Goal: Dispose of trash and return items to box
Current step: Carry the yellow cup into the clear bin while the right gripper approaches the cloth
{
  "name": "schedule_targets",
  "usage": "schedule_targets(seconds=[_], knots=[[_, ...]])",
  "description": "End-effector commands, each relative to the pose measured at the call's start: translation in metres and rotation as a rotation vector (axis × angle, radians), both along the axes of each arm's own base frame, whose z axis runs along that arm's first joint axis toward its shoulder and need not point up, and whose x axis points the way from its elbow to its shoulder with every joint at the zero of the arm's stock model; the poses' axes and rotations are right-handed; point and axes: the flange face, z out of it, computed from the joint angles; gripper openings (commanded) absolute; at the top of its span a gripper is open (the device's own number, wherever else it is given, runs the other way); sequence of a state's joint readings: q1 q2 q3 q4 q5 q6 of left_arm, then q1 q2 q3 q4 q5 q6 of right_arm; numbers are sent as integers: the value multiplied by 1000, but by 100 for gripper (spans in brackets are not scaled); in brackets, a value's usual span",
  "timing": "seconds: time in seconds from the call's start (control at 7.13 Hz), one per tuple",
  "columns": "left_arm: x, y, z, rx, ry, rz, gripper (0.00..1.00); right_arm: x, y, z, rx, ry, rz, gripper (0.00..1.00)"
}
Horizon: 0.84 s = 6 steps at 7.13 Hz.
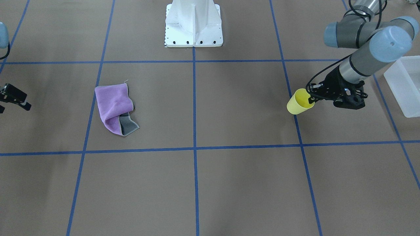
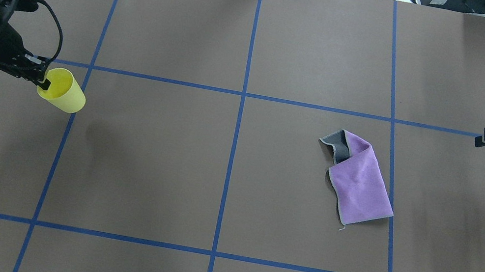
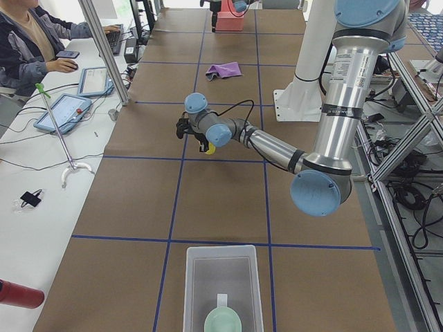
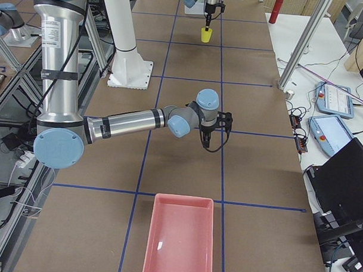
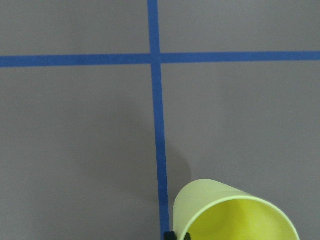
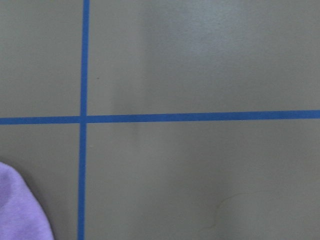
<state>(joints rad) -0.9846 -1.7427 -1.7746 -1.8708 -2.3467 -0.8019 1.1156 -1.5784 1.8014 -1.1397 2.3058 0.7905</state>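
My left gripper (image 1: 310, 98) is shut on the rim of the yellow cup (image 1: 299, 102) and holds it tilted, just above the table. The cup also shows in the overhead view (image 2: 63, 91), with the left gripper (image 2: 43, 82) at its rim, and in the left wrist view (image 5: 231, 212). The translucent box (image 1: 405, 86) stands beyond the left arm at the table's end. In the exterior left view the box (image 3: 197, 287) holds the mint-green bowl (image 3: 223, 321). My right gripper (image 2: 484, 139) hangs open and empty at the far right.
A purple and grey cloth (image 2: 358, 180) lies crumpled on the right half of the table; its corner shows in the right wrist view (image 6: 20, 212). A red tray (image 4: 181, 243) stands at the right end. The white robot base (image 1: 193, 28) is at the back middle.
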Motion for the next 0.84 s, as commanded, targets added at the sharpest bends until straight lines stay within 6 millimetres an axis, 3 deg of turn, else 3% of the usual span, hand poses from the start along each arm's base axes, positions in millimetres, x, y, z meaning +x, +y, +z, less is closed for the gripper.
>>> schedule_targets(seconds=[0.0,0.28,0.42,0.56,0.7], knots=[[-95,-27,22,75,-18,4,0,-58,7,-45,-4,-12,17,100],[-194,-40,58,181,-100,77,0,-98,10,-71,-11,-29,20,100],[-240,-39,72,220,-134,112,0,-110,14,-74,-16,-27,18,100],[-279,-36,102,263,-190,155,0,-119,19,-76,-7,-24,6,100],[-301,-22,144,294,-229,223,0,-125,21,-78,-1,-21,5,100]])
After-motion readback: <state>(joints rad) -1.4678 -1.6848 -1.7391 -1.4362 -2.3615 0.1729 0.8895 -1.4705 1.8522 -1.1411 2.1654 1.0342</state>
